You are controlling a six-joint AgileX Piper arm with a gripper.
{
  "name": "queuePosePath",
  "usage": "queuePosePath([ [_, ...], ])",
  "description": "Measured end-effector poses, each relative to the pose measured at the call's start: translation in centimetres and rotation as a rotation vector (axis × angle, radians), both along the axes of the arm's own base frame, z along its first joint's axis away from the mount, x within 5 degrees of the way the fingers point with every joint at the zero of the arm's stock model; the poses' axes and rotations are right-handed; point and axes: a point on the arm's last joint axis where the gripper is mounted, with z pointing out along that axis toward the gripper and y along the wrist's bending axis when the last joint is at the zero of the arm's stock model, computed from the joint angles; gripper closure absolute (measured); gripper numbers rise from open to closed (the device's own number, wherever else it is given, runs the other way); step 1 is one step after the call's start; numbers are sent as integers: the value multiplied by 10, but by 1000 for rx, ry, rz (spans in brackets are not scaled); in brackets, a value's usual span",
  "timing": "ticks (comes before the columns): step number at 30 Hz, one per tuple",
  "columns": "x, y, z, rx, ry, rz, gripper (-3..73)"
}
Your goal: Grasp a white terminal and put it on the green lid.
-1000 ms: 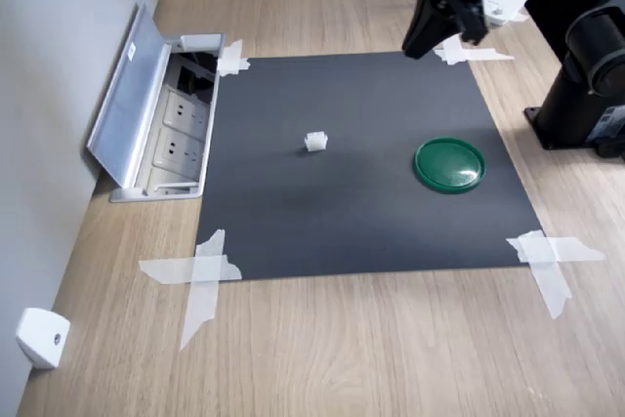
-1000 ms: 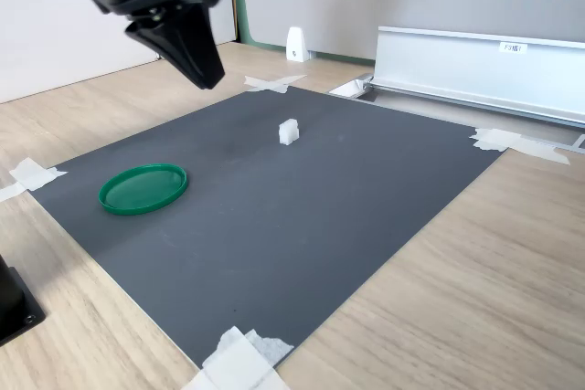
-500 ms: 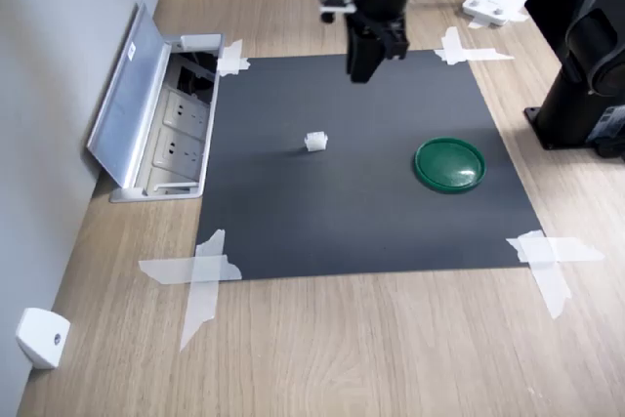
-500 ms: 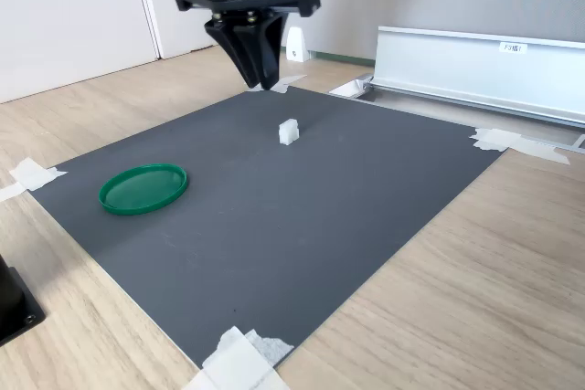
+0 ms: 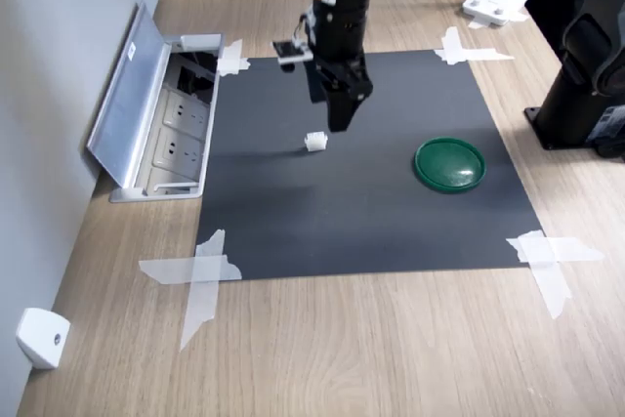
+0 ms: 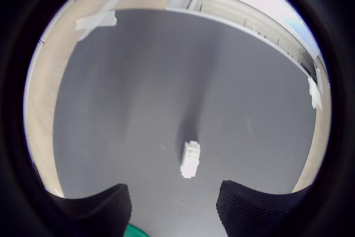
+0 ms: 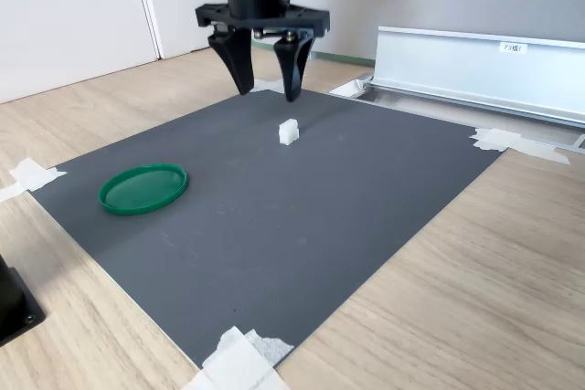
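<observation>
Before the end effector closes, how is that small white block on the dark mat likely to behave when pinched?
The white block looks like rigid ridged plastic, so it probably won't flex. Being tiny, it is likely very light and could skid on the smooth mat if one finger touches first. Its blocky shape makes rolling unlikely, though it may tip. The end effector hangs open above it.

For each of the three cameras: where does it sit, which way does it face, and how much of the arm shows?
First exterior view: high, looking steeply down on the black mat; the arm's lower part and open gripper show, beside the white terminal, with the green lid on the first exterior view's right.
Second exterior view: low, near a mat corner, facing the wall; the gripper shows.
Wrist view: on the arm, looking down; only the fingertips show.
All three share the terminal, mat and lid.
</observation>
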Motion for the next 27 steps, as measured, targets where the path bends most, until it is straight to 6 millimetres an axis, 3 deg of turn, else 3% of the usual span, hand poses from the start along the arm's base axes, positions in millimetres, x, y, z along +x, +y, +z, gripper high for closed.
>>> queuePosePath([
  [17, 18, 0, -39, -8, 47, -2, 36],
  [27, 24, 0, -48, -8, 29, 8, 37],
])
